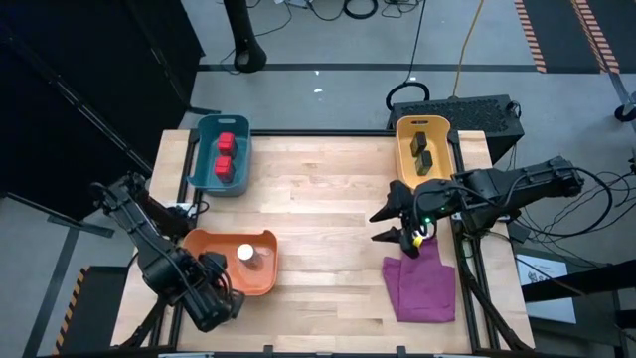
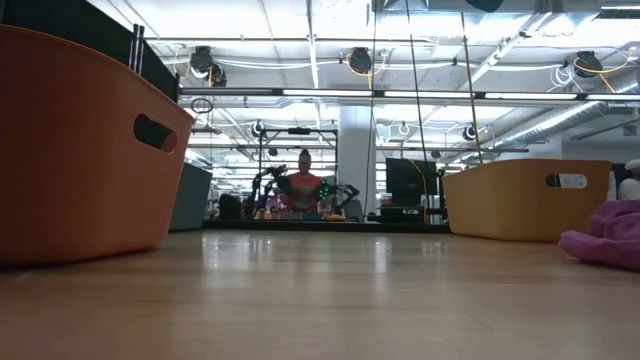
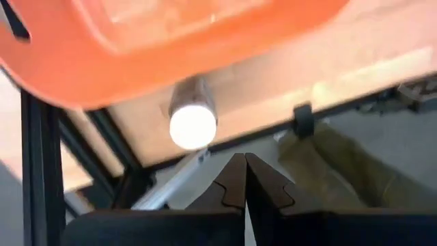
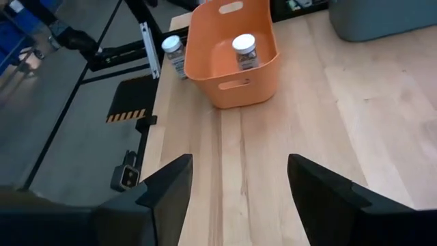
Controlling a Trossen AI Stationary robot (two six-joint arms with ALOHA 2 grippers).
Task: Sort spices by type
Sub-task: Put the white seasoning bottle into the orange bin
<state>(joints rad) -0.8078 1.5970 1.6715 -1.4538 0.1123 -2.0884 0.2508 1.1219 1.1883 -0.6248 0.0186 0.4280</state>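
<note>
Two red boxes [image 1: 225, 154] lie in the teal bin [image 1: 206, 129], and two dark grey boxes [image 1: 420, 149] in the yellow bin [image 1: 403, 159]. One clear jar with a white lid [image 1: 245, 254] stands in the orange bin [image 1: 204, 249]. The second jar [image 4: 173, 51] stands on the table just outside that bin, at the table's near edge; its lid [image 3: 192, 125] also shows in the left wrist view. My left gripper [image 3: 244, 179] is shut, over the near edge beside this jar and apart from it. My right gripper [image 4: 239, 160] is open above the bare table, next to the purple cloth [image 1: 422, 283].
The purple cloth lies folded at the table's near right, also seen in the low view [image 2: 610, 240]. Bare wood stretches between the orange bin and the cloth. The table's metal frame [image 3: 41, 157] runs below the near edge. A person sits far off in the room [image 2: 304, 185].
</note>
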